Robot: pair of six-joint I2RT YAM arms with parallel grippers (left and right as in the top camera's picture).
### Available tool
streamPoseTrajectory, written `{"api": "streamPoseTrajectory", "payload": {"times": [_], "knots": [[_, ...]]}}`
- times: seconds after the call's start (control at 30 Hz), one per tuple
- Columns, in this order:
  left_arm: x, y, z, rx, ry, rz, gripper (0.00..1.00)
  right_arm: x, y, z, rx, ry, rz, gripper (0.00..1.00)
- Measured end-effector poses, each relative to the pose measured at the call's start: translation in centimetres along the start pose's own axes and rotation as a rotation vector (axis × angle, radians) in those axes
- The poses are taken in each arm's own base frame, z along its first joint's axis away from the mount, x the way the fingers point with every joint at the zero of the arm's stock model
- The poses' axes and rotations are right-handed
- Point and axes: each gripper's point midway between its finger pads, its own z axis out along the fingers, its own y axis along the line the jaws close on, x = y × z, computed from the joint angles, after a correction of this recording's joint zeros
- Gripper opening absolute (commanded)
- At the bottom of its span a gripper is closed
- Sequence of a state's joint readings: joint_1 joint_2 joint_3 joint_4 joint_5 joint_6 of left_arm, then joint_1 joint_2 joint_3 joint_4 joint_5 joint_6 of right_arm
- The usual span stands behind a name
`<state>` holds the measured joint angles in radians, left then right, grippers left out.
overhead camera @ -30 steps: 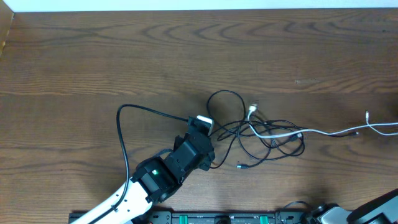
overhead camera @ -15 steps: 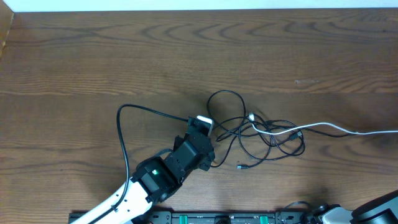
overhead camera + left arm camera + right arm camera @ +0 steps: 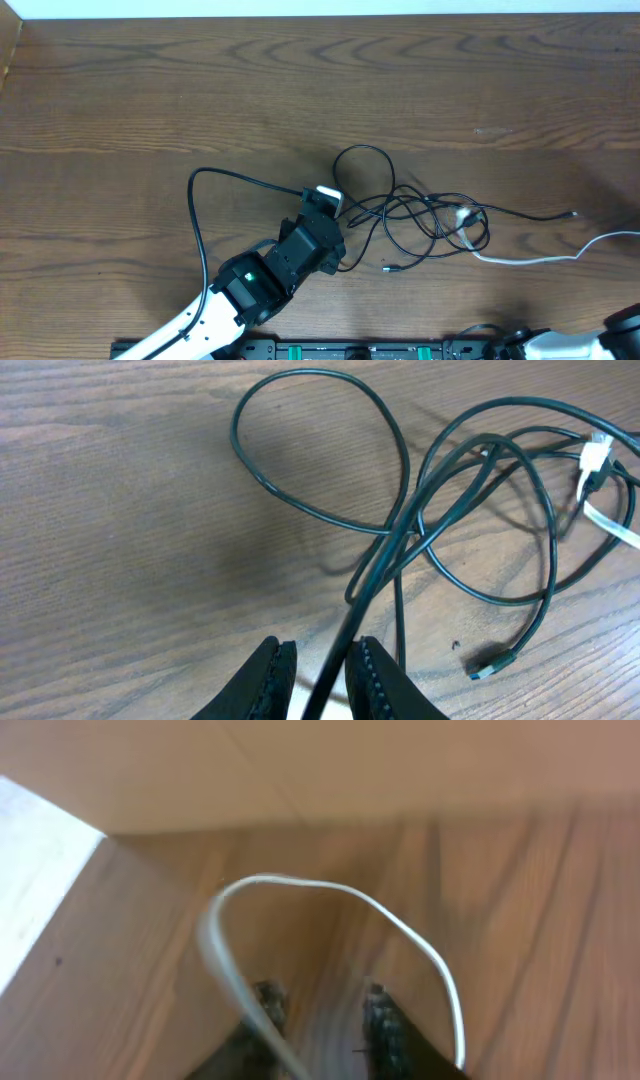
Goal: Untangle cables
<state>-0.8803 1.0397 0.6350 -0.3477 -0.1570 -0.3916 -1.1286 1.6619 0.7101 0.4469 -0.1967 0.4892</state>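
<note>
at the left of the wooden desk [image 3: 150, 100], the left arm reaches in from the near edge, and its own black wire [image 3: 197, 230] arcs out and back to the wrist. the left gripper [image 3: 320, 675] sits a little left of the desk's middle, its jaws drawn narrow with a black cable [image 3: 385, 555] pinched between the fingers [image 3: 275, 678]. that cable runs up and away from the fingers into the tangle of cables [image 3: 440, 225], which lies at the middle of the desk. a round black loop [image 3: 360, 147] forms the tangle's far-left part, and wider loops cross one another to its right. a small black plug [image 3: 490, 665] lies on the near side of the tangle, apart from the gripper. a white plug [image 3: 597, 455] rests at the right side of the knot. from there the white cable [image 3: 530, 261] bends toward the near edge and trails off to the right edge. a thin black strand [image 3: 530, 215] lies stretched toward the right, just beyond the white one. in the blurred right wrist view the white cable arcs over the right gripper [image 3: 325, 1015]; its fingers [image 3: 385, 1020] show a gap, but i cannot tell whether they grip the cord.
</note>
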Motion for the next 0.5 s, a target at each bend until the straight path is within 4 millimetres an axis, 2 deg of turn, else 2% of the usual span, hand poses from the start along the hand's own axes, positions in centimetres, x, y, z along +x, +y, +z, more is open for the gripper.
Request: {"api": "streamPoseTrajectory", "payload": {"times": [0.07,0.13,0.2,0.23,0.5], "knots": [[0.0,0.0,0.0,0.000,0.000,-0.001,0.23,1.3,-0.2,0.5,-0.013,0.044,0.017,0.62],[0.0,0.0,0.0,0.000,0.001,-0.006,0.23,1.8,0.2,0.5,-0.042,0.068,0.029,0.73],[0.0,0.0,0.0,0.000,0.001,-0.008,0.23,2.0,1.1,0.5,-0.088,0.086,0.035,0.94],[0.0,0.0,0.0,0.000,0.000,-0.009,0.23,2.2,1.5,0.4,-0.112,0.099,0.034,0.99],[0.0,0.0,0.0,0.001,-0.001,-0.019,0.23,7.1,3.6,-0.7,-0.180,0.313,0.084,0.99]]}}
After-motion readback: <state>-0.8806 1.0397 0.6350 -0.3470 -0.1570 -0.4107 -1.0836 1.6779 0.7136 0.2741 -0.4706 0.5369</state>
